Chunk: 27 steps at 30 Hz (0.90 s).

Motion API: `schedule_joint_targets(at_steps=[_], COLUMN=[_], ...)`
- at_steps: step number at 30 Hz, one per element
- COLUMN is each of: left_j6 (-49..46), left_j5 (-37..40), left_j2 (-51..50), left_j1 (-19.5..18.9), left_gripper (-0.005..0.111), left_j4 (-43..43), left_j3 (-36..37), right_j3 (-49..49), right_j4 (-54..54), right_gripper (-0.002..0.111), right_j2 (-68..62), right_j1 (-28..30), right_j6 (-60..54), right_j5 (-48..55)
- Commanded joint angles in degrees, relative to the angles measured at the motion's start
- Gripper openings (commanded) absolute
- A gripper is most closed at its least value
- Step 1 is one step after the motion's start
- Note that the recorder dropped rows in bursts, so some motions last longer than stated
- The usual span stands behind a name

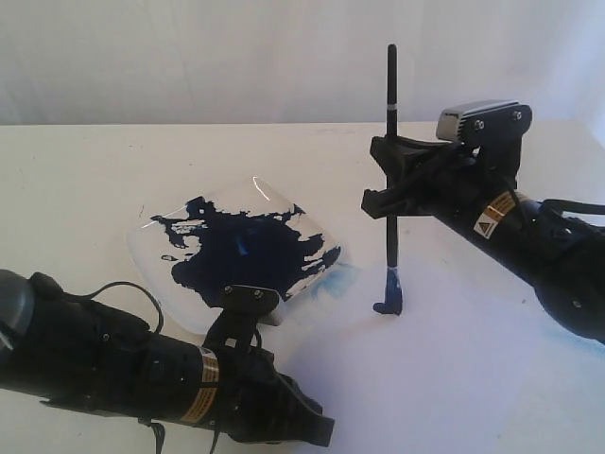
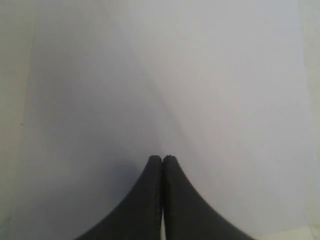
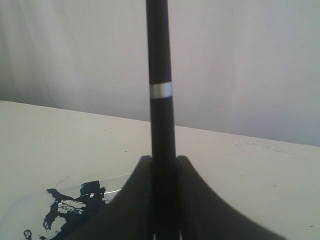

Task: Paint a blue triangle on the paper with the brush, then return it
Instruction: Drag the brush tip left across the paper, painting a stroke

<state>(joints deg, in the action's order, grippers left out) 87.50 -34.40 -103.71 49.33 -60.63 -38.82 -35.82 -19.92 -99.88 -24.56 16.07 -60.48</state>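
Showing, nearest the camera, the left gripper (image 2: 162, 158), its fingers pressed together on nothing, above the paper (image 1: 454, 378). Farther back, the right gripper (image 1: 383, 175) pinches the upright brush (image 1: 391, 241) at mid-handle, and the blue bristle tip touches the paper. Left of the tip, a clear dish (image 1: 146, 248) of dark navy paint lies on the table (image 1: 76, 170).

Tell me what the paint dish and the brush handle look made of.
The dish looks like clear glossy plastic: the table shows through and its rim glints. The brush handle is smooth black, painted wood or plastic, I cannot tell; its ring looks metallic.
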Motion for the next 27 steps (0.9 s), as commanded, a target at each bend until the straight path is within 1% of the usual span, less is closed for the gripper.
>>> schedule_joint_targets(at_steps=[1, 6, 14, 22, 27], left_j6=[-0.3, -0.3, -0.3, -0.3, -0.3], left_j5=[4.9, 4.9, 4.4, 4.3, 4.2], left_j2=[-0.3, -0.3, -0.3, -0.3, -0.3], left_j1=[0.0, 0.0, 0.0, 0.0, 0.0], left_gripper=[0.000, 0.000, 0.000, 0.000, 0.000], left_j4=[-1.2, -1.2, -1.2, -1.2, -1.2], left_j3=[1.1, 1.1, 1.1, 1.1, 1.1], right_j3=[-0.1, -0.1, -0.1, -0.1, -0.1], right_j4=[0.8, 2.1, 2.1, 2.6, 5.4], right_gripper=[0.000, 0.000, 0.000, 0.000, 0.000], right_j2=[1.8, 2.6, 3.1, 5.4, 7.2], right_j1=[0.0, 0.0, 0.0, 0.0, 0.0], right_j6=[-0.9, -2.5, -2.9, -4.5, -6.9], right_j5=[2.8, 6.4, 7.2, 12.2, 17.6])
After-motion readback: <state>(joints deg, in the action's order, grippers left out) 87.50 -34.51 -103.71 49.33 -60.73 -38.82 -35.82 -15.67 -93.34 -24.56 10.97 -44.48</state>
